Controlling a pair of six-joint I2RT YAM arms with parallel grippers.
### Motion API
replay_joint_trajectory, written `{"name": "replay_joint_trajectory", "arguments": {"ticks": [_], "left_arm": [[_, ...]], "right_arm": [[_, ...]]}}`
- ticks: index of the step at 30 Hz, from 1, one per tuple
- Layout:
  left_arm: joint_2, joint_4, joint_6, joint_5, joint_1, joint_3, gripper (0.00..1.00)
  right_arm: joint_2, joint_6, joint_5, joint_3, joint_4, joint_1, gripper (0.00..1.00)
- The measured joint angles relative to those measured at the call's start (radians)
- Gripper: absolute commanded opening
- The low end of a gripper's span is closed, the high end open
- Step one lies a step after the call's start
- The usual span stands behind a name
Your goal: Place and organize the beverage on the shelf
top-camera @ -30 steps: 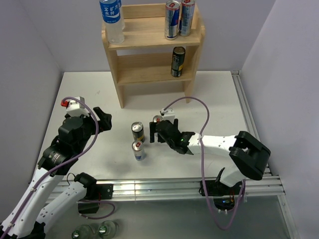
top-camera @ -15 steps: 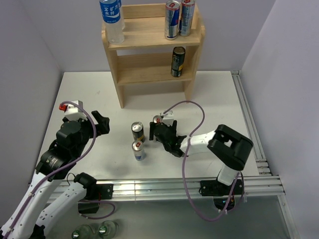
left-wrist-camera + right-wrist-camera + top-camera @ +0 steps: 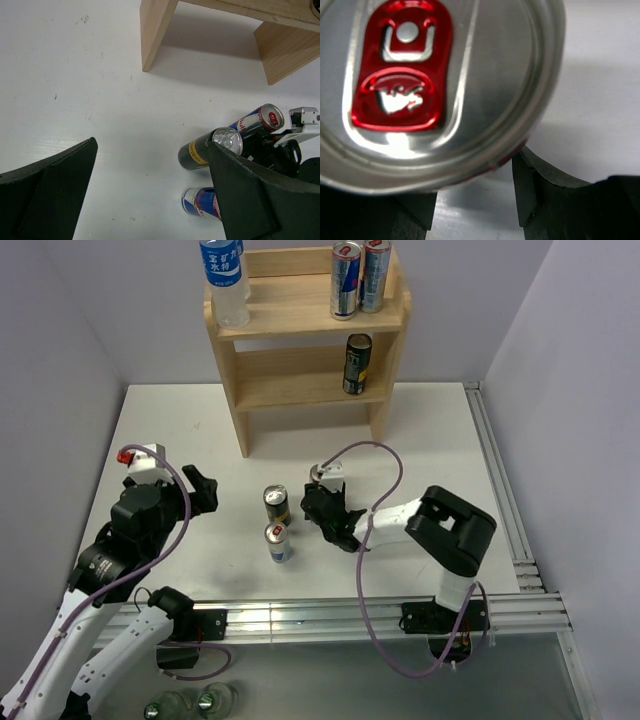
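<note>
Red-tab can [image 3: 420, 85] upright, long axis vert., by R gripper [image 3: 475, 210]; can't tell if pinched.

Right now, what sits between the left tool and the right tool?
In the top external view, the black-and-yellow can stands between the left tool and right tool; the blue can sits just off that line.
</note>
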Motion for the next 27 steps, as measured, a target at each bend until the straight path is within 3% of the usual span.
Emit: {"name": "replay_joint_trajectory", "arguments": {"ticks": [7,14,20,27], "left_arm": [[-0.003,0.006,-0.001,0.003,0.0,0.004,0.99],[-0.032,0.031,-0.013,0.003,0.0,0.003,0.99],[-0.051,0.051,-0.032,0.003,0.0,-0.001,0.99],[-0.101,0.055,-0.062,0.002,0.0,-0.013,0.99]], "right_arm": [[-0.278,-0.084,0.068,0.155,-0.318,0.004,0.0],[-0.437,-0.274,0.156,0.558,-0.451,0.004,0.0],[-0.389,-0.426,0.182,0.85,-0.517,-0.003,0.0],[-0.094,-0.568,0.136,1.329,-0.612,-0.06,0.0]]}}
